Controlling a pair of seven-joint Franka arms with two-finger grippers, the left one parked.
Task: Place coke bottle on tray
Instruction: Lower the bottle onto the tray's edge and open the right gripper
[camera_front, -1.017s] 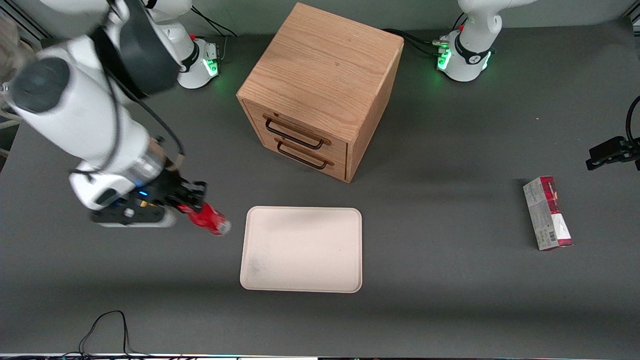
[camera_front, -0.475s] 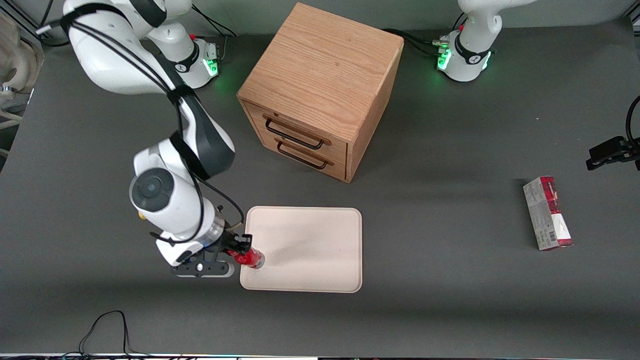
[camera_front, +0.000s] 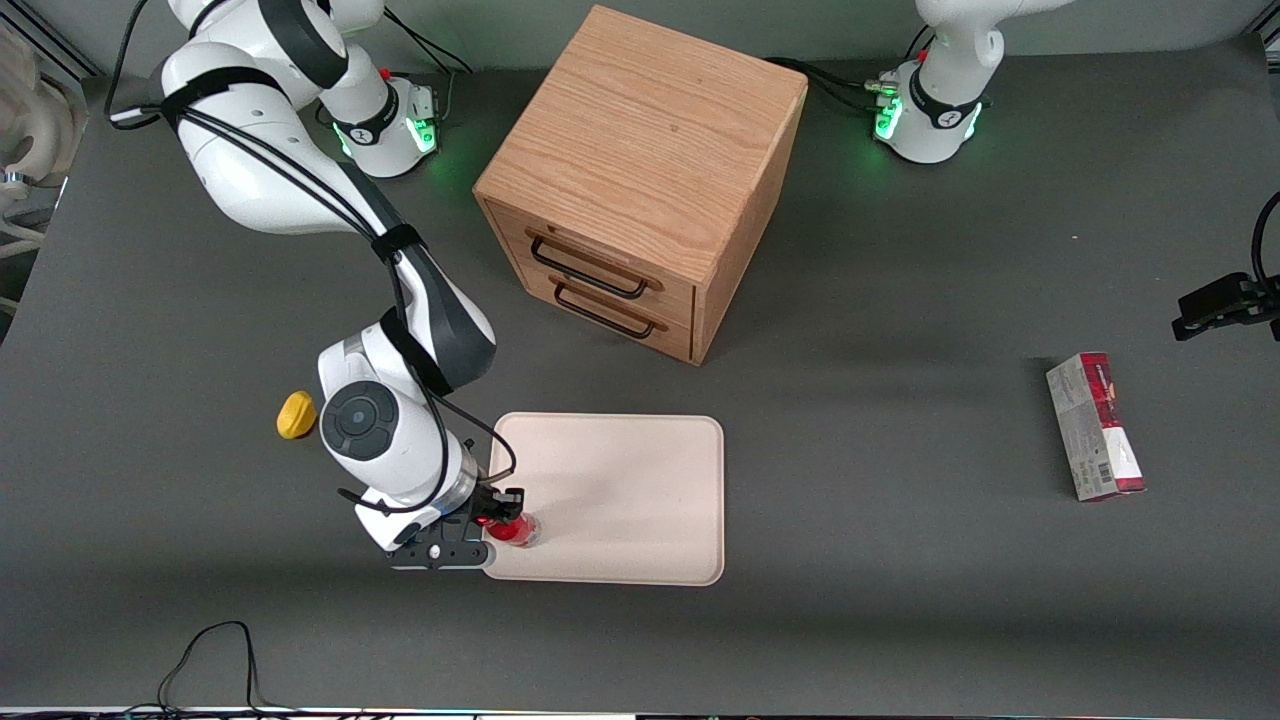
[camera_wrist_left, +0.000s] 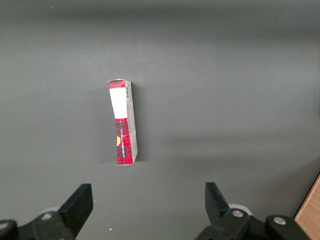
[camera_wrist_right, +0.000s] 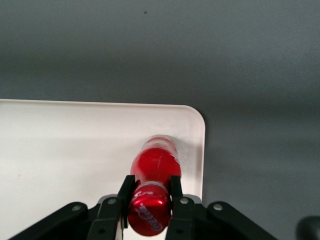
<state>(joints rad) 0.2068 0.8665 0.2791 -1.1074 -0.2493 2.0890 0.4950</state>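
**A:** Where is your pincer (camera_front: 497, 523) relative to the flat cream rectangular tray with rounded corners (camera_front: 620, 470)?

**B:** You have it over the tray's corner that lies nearest the front camera at the working arm's end. Its two black fingers (camera_wrist_right: 125, 192) are clamped on the neck of the small slim red bottle with the red cap (camera_front: 512, 529), one on each side, just under the cap.

**A:** And the bottle itself?

**B:** In your right wrist view the bottle (camera_wrist_right: 153, 176) stands roughly upright, its base down on the tray (camera_wrist_right: 60, 150) just inside the low rim by that rounded corner. Whether the base truly touches the tray surface, you cannot tell from these views.

**A:** What else sits around the tray on the dark grey worktop (camera_front: 900, 560)?

**B:** A small yellow rounded lump (camera_front: 296, 415) lies on the worktop near the tray, off its working-arm end and farther from the front camera than the bottle. The oak-coloured wooden cabinet with two dark-handled drawers (camera_front: 640, 180) stands farther from the camera than the tray, apart from it, its drawer fronts shut and turned at an angle toward the tray. A red-and-grey rectangular carton (camera_front: 1094, 426) lies flat well away from the tray, toward the parked arm's end; the left wrist view shows the same carton (camera_wrist_left: 122, 122) lying alone.
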